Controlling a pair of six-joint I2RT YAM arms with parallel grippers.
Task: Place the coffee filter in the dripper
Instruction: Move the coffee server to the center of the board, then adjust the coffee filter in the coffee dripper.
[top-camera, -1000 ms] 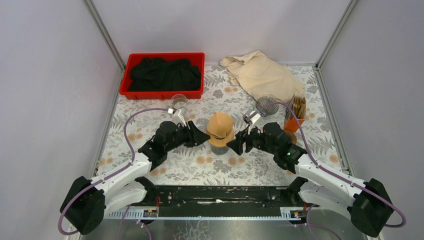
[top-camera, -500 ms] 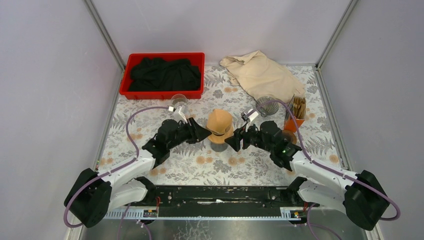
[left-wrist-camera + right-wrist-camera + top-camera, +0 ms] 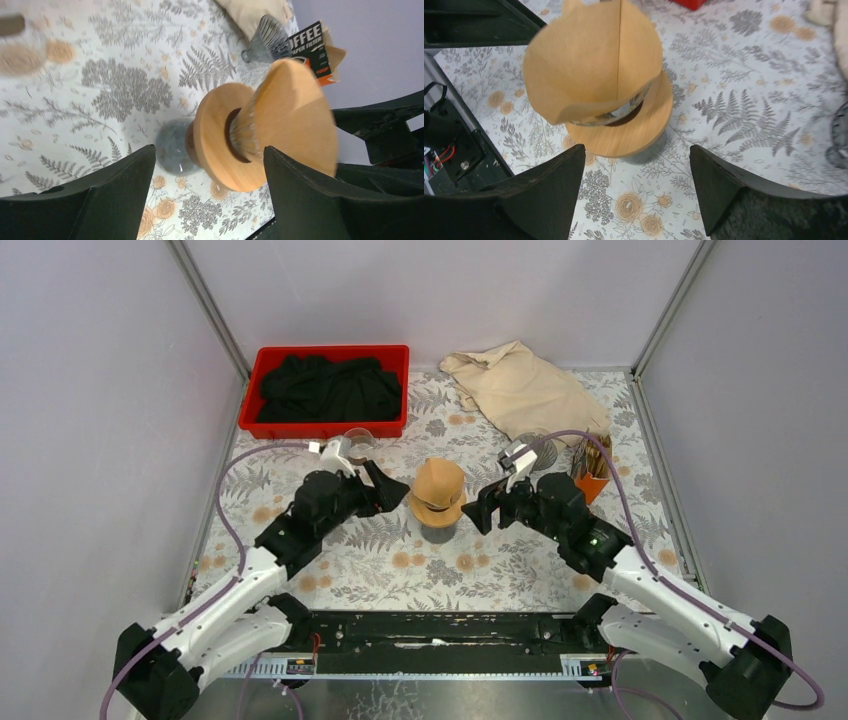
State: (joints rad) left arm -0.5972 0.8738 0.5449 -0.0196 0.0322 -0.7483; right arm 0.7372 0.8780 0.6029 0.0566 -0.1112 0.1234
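So, what has changed around the dripper since a second ago?

Both arms have drawn back. The left gripper (image 3: 392,490) now sits off the dripper's left side and the right gripper (image 3: 478,508) off its right. Each is clear of it, where before their tips were almost at the paper.

And the jaws?

Spread wide on both, with nothing between them.

Where is the filter?

The brown paper cone filter (image 3: 589,65) stands in the wire-ribbed dripper with the round wooden collar (image 3: 649,120), and its wide mouth rises well above the collar. It has not shifted.

Textures?

The paper is thin and matte with one straight pressed seam. The collar is smooth pale wood, and a dark glassy base shows under it. The printed table cover (image 3: 734,100) beneath the dripper carries grey ferns and orange roses.

Anything else?

Behind the dripper to the left is a red plastic tray (image 3: 320,428) holding black fabric. Behind it to the right are a crumpled beige cloth bag (image 3: 520,390) and an orange box of filters (image 3: 590,483).
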